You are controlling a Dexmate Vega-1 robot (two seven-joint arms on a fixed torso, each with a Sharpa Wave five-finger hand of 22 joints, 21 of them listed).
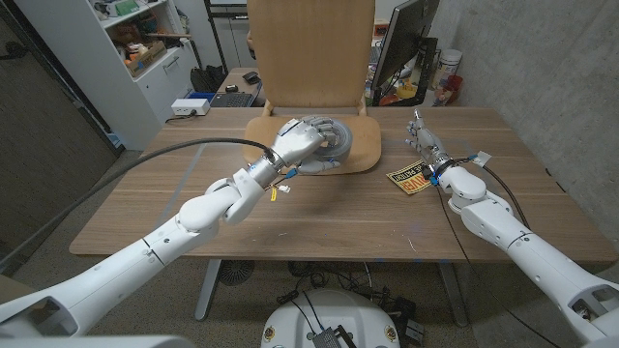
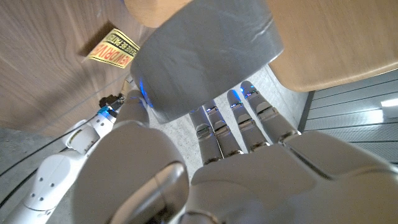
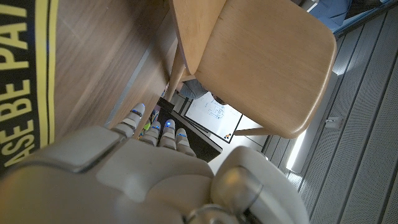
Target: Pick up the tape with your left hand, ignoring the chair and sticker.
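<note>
Now, progress: tape grasped, lift under way.
Tape [image 1: 334, 143]: in the left robot hand, above the chair seat [image 1: 363, 155].
Left robot hand [image 1: 302, 141]: fingers wrapped around the tape.
Right robot hand [image 1: 424, 135]: near the sticker [image 1: 410, 178]; open and empty.

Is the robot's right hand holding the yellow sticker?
No. The right robot hand stands just behind the sticker on the table, with nothing in its fingers.
</note>
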